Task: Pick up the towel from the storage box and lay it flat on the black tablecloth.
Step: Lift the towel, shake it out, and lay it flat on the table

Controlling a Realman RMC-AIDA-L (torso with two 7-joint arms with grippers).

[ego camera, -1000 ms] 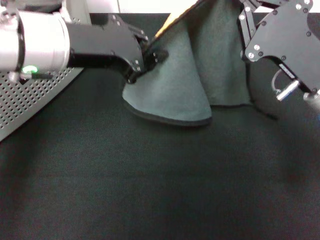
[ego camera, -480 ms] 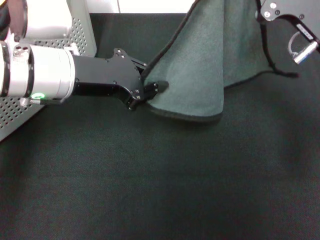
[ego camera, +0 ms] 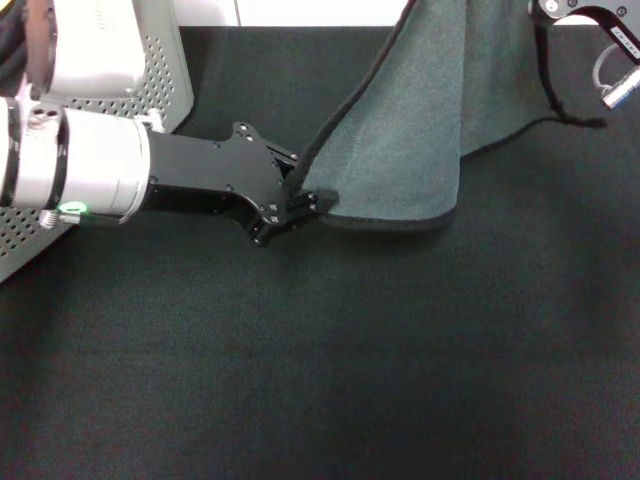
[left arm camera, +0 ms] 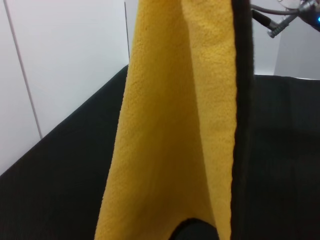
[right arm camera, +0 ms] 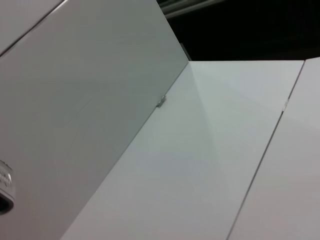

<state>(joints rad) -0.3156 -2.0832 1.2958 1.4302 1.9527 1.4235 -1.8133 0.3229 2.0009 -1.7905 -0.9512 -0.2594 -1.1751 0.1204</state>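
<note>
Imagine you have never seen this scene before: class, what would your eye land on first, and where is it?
First the towel, hanging grey-green at the far middle of the black tablecloth, its bright yellow reverse filling the left wrist view. Next the left gripper, part open around the towel's lower corner, while the right gripper holds it up at the top right. The storage box stands far left.

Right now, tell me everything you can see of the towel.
The towel is fluffy grey-green cloth with a thin black stitched border; the left wrist view shows its yellow reverse face. It hangs between the two grippers, above the black tablecloth, not yet flat. The left gripper is part open around its lower left corner near the tablecloth. Its upper part rises out of frame beside the right gripper; that grip is not visible.
</note>
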